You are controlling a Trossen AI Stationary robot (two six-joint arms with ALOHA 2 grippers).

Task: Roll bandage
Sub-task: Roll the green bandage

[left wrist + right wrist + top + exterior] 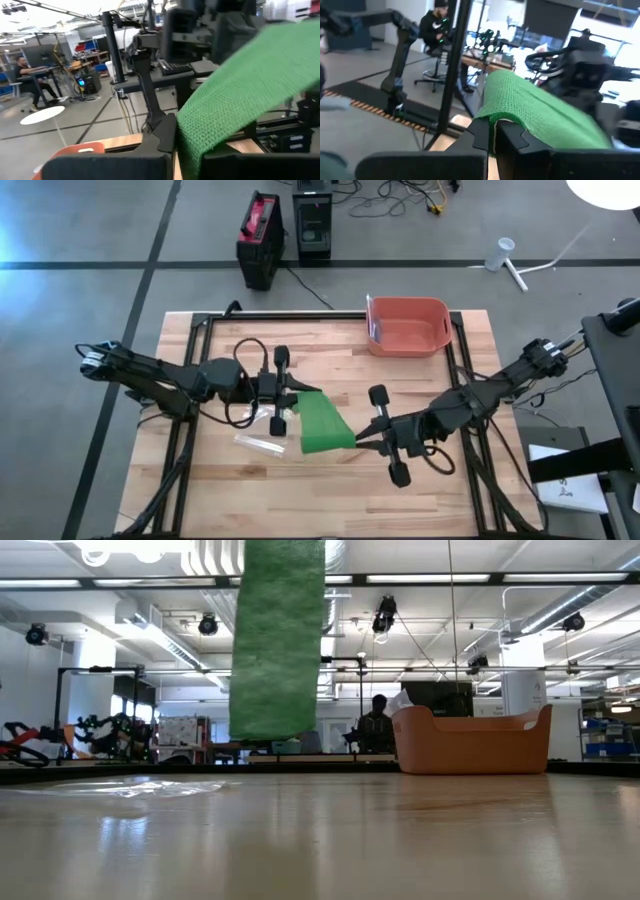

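Nearest to the front edge of the wooden counter point(420, 490) lies a clear plastic wrapper point(262, 443), flat on the boards just ahead of the left arm's wrist.

Just past it, over the middle of the counter, the green bandage point(323, 423) is stretched between the two arms and held up off the wood; from counter height it hangs as a broad green strip point(277, 640) with its lower edge clear of the surface. The left gripper point(296, 397) has its fingers pinched together on the bandage's left end, and in its own wrist camera the green weave point(240, 105) runs away from the fingers toward the other arm. The right gripper point(362, 439) comes in from the other side, its fingers likewise clamped on the bandage's right end; its wrist camera shows the cloth point(535, 115) folded over the fingers point(512, 137).

Farther back, at the counter's far edge and a little right of centre, sits an orange plastic bin point(407, 326), well apart from both arms.

Beyond the counter, on the grey floor, stand two dark boxes point(285, 235) with cables trailing from them. Deep in the room a person point(376, 725) sits at a workstation.
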